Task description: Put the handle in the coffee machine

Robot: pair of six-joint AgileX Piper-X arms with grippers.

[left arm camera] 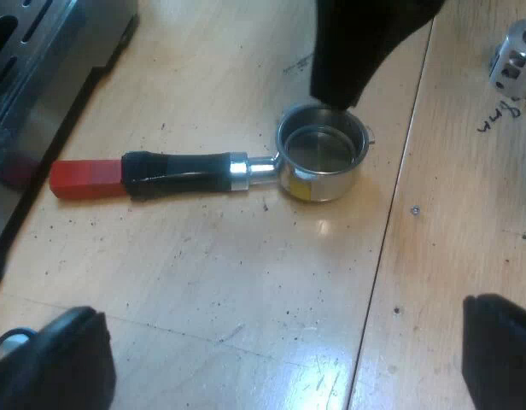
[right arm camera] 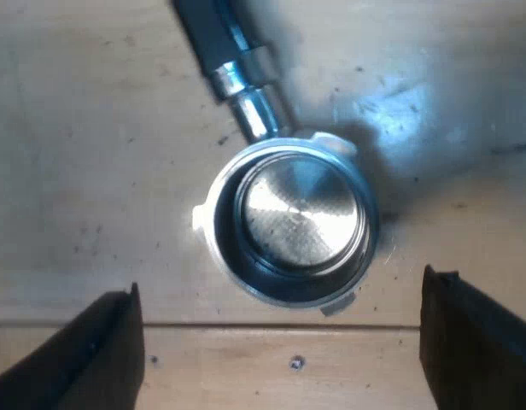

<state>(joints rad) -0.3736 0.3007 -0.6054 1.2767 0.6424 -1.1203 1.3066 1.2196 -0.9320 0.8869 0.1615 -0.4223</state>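
Pale wooden tabletop (left arm camera: 203,282) with a metal holder (left arm camera: 220,171) lying on it.
The holder's round cup stands with its open side up. Its dark handle lies flat, and the red end (left arm camera: 84,178) is near the base of the espresso machine (left arm camera: 41,68). A seam (left arm camera: 400,179) between two boards runs just beside the cup. Across the seam sits a small ribbed metal part (left arm camera: 515,60), near some pen marks (left arm camera: 502,115).

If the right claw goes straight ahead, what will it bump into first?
Likely the holder: its metal cup lies straight ahead of the open right claw. The fingers may pass beside it to the table; depth is unclear.
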